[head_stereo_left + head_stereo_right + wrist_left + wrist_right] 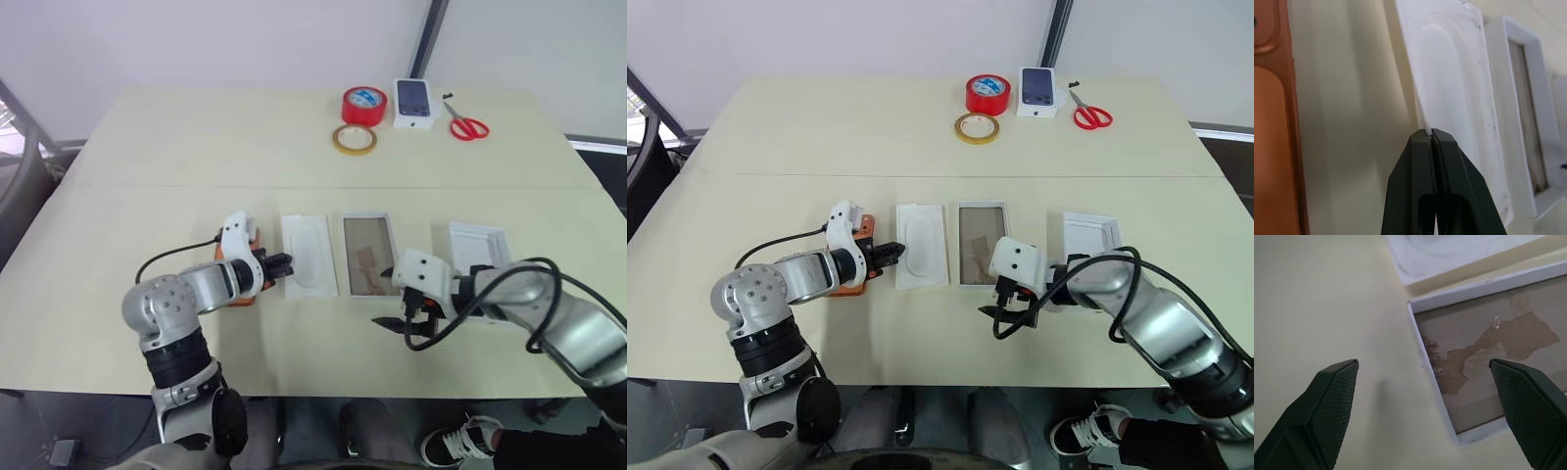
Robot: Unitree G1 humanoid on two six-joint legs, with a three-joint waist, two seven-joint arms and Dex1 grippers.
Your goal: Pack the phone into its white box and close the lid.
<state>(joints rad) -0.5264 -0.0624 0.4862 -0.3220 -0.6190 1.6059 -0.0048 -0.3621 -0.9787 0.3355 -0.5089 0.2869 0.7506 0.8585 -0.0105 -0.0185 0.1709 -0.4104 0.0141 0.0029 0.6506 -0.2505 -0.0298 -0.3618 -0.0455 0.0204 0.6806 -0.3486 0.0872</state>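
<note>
The orange phone (241, 298) lies flat on the table under my left hand, and its edge shows in the left wrist view (1273, 147). My left gripper (279, 264) is shut, its tips at the left edge of a flat white insert (309, 253); I cannot tell whether that edge is pinched. Right of the insert lies the white box (369, 253), open, with a brownish inner face. My right gripper (1423, 363) hangs open just above the box's near right corner, holding nothing. The white lid (477, 243) rests hollow side up at the right, beyond my right arm.
At the table's far edge sit a red tape roll (364, 105), a yellowish tape ring (354, 139), a small white box with a dark phone picture (414, 102) and red scissors (468, 125). Bare tabletop (147, 176) stretches between them and the row of parts.
</note>
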